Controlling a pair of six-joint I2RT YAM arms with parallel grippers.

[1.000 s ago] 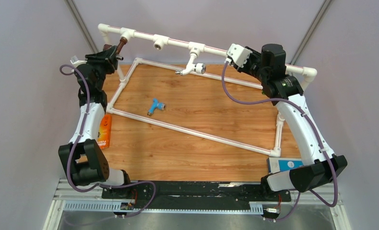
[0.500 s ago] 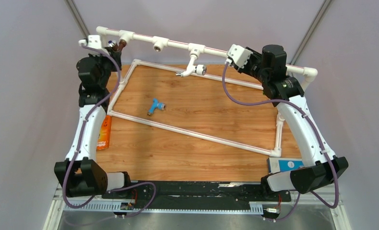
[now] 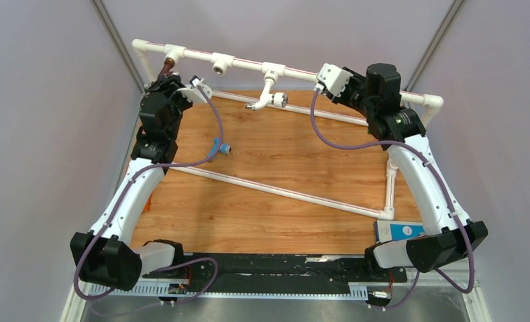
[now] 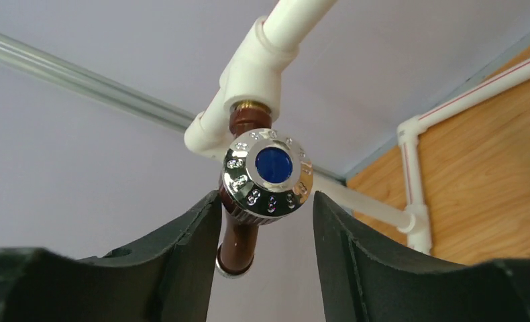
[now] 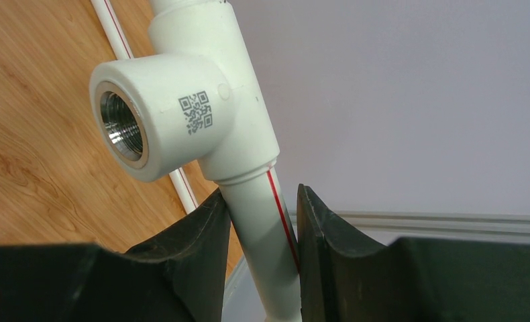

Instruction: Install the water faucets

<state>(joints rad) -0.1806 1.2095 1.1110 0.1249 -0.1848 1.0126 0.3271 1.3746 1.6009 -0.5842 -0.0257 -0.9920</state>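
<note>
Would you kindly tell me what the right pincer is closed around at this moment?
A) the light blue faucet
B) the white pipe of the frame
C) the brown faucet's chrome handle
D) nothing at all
B: in the right wrist view the right pincer has both fingers pressed against the white pipe, just below an empty tee socket.

We list: one dark brown faucet (image 4: 241,236), threaded end up in a white tee socket (image 4: 259,74) of the pipe frame (image 4: 301,15). Its chrome knob (image 4: 269,176), blue-centred, faces us. Left gripper (image 4: 266,199): black fingers (image 4: 182,258) flank the knob, contact unclear. A lower pipe borders the wooden table (image 4: 490,174).
</note>
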